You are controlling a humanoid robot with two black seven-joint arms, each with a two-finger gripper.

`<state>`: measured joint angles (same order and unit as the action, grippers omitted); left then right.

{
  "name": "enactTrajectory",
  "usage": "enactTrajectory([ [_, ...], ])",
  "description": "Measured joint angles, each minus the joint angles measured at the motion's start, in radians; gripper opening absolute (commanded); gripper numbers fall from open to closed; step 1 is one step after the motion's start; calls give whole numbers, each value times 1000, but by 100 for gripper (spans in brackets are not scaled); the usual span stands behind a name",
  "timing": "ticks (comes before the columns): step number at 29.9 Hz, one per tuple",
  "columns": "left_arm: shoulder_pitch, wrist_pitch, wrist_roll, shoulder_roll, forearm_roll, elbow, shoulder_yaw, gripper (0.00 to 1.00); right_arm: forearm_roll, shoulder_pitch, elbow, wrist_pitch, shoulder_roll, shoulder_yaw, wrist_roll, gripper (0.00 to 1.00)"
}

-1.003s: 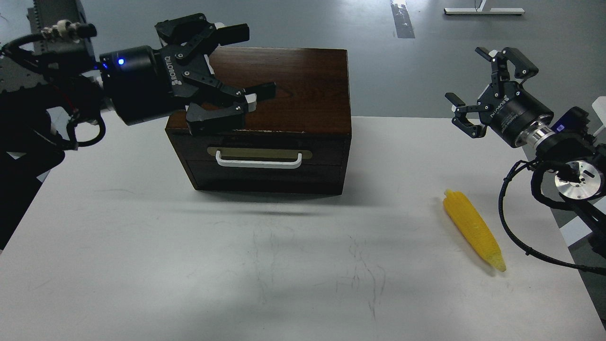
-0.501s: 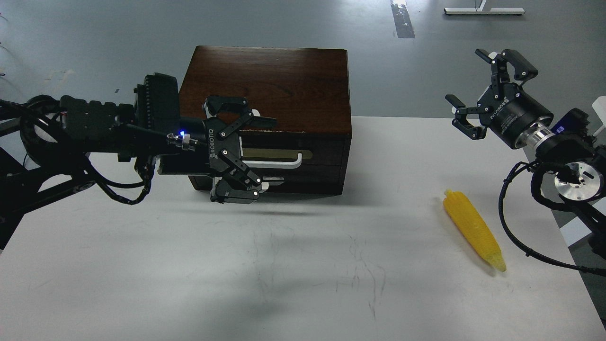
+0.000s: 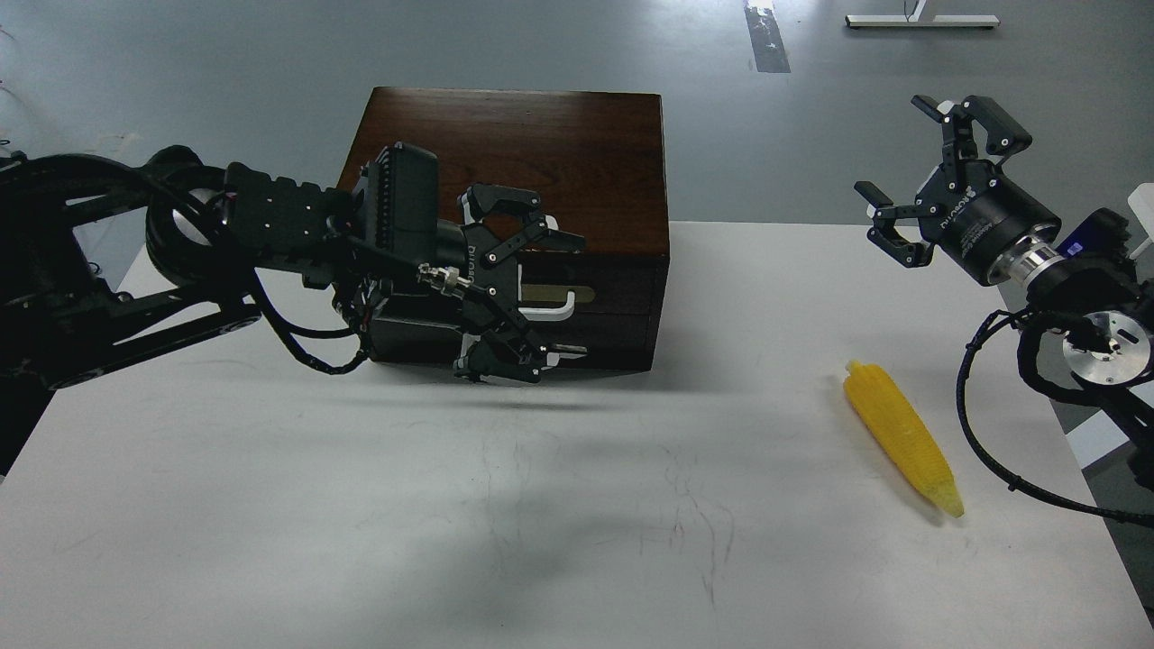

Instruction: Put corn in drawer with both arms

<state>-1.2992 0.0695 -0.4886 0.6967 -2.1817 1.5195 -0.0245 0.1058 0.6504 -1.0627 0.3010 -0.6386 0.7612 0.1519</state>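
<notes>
The left arm (image 3: 270, 225) reached in from the left edge across the far left part of the white table (image 3: 361, 505). The left gripper (image 3: 541, 293) sat directly in front of the drawer (image 3: 613, 293), its two fingers spread wide, one finger (image 3: 527, 221) high near the cabinet's top edge and the other low near the cabinet's base. The white bar handle (image 3: 557, 311) lay between the two fingers; only its right end and part of the brass-coloured plate (image 3: 563, 293) showed, the rest hidden behind the gripper body. Whether any finger touched the handle could not be made out. The drawer front sat flush with the dark wooden cabinet (image 3: 514, 153), closed; the left half of the front was covered by the wrist and cables.

The right arm (image 3: 1082, 288) came in from the right edge, partly cut off by the frame. The right gripper (image 3: 933, 158) hung above the far right edge of the table, its fingers spread wide with nothing between them.

The corn (image 3: 902, 437) lay flat on the table at the right, well apart from the cabinet and nearer than the right gripper, pale tip pointing toward the near right corner. Neither gripper touched it.

A black cable (image 3: 969, 424) looped just right of the corn.
</notes>
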Motion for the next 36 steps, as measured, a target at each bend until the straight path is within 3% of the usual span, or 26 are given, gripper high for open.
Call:
enactTrajectory([
  [8, 11, 84, 25, 17, 0, 4, 0, 98, 0, -1, -1, -2, -1, -5, 0, 100],
  [13, 17, 122, 153, 35, 0, -1, -16, 98, 0, -4, 1, -2, -1, -8, 0, 100],
  [17, 18, 130, 195, 38, 40, 3, -16, 98, 0, -6, 1, -2, -1, -10, 0, 100],
  [27, 31, 131, 190, 70, 57, 88, 0, 98, 0, -6, 3, -2, -1, -10, 0, 100],
  [36, 90, 131, 190, 60, 44, 53, 1, 98, 0, -6, 3, -2, -1, -10, 1, 100],
])
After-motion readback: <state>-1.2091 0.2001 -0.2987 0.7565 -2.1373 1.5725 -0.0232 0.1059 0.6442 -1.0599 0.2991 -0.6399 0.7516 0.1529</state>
